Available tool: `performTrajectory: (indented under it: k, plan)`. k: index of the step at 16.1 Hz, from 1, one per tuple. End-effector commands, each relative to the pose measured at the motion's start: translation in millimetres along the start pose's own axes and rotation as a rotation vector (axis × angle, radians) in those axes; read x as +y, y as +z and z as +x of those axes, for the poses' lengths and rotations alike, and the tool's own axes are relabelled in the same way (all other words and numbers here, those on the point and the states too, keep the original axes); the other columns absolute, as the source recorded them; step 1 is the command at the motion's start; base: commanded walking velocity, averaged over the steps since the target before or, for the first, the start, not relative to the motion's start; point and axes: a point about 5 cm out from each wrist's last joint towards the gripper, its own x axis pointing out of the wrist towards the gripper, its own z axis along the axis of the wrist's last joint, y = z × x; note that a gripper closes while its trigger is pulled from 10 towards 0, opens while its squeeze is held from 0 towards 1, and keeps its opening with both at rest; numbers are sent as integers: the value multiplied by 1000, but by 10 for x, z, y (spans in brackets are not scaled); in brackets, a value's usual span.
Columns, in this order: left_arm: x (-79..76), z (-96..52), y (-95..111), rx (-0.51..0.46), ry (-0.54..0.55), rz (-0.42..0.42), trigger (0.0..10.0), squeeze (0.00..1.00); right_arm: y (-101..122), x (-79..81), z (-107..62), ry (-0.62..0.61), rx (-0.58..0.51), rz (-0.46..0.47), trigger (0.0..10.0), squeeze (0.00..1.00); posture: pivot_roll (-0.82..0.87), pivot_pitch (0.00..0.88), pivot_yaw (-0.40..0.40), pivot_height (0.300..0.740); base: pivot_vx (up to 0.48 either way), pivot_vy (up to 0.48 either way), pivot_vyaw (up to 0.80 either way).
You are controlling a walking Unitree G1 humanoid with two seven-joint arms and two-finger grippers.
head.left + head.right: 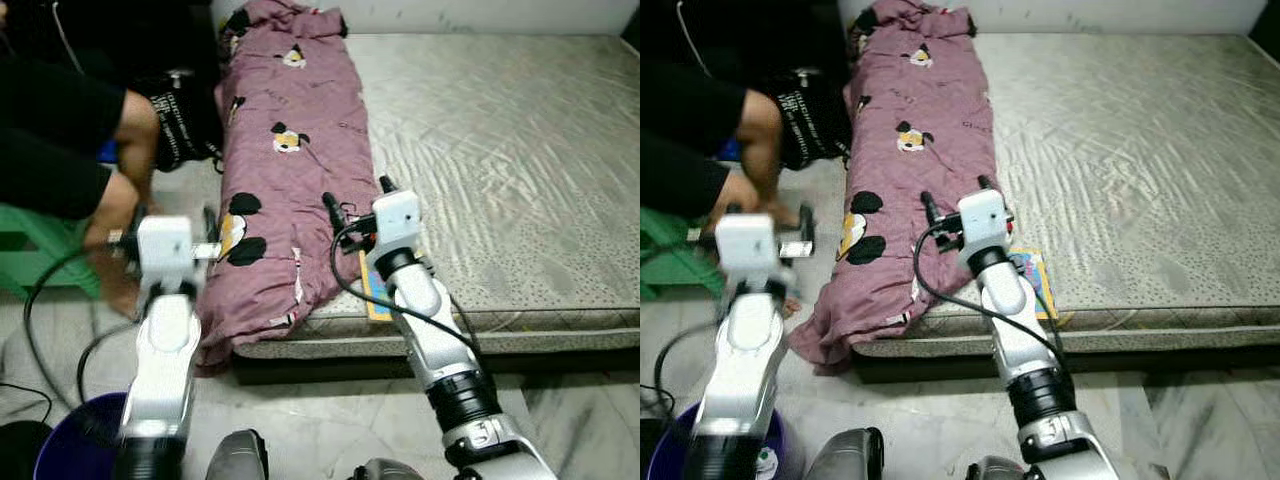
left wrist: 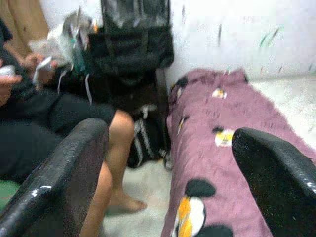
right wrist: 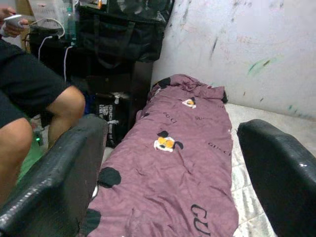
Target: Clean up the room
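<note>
A purple blanket (image 1: 290, 150) printed with cartoon figures lies lengthwise along the left side of the grey mattress (image 1: 500, 170). Its near end hangs off the front left corner toward the floor. My right gripper (image 1: 358, 195) hovers open high above the blanket's right edge, nothing between its fingers (image 3: 54, 173). My left gripper (image 1: 168, 220) is open too, held over the floor just left of the blanket's hanging end, empty. The blanket (image 2: 217, 163) runs ahead of both wrist cameras toward the wall.
A person (image 1: 70, 140) sits on a green stool (image 1: 35, 250) close on the left, legs near my left arm. A black bag (image 1: 185, 120) stands against the bed. A colourful flat item (image 1: 378, 292) lies at the mattress front edge. A blue bucket (image 1: 85, 440) stands by my feet.
</note>
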Motion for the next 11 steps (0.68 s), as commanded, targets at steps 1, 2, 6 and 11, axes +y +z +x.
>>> performTrajectory:
  k: [1, 2, 6, 11]
  plan:
    - [-38, 35, 17, -2, -13, 5, 10000, 0, 116, -63, 40, -21, -44, -15, 10000, 0, 27, 100, -3, 740, 0, 0, 0]
    - [-55, 46, 39, -11, -23, 6, 10000, 0, 138, -90, 27, -32, -53, -20, 10000, 0, 7, 108, 11, 740, 0, 0, 0]
    - [-198, -38, -83, 44, -115, -14, 10000, 0, 25, -131, -179, -84, -3, -37, 10000, 0, -31, 123, 31, 740, 0, 0, 123]
    - [-304, -141, -182, 88, -175, -38, 10000, 0, -79, -189, -332, -133, 45, -9, 10000, 0, -44, 132, 44, 740, 0, 0, 305]
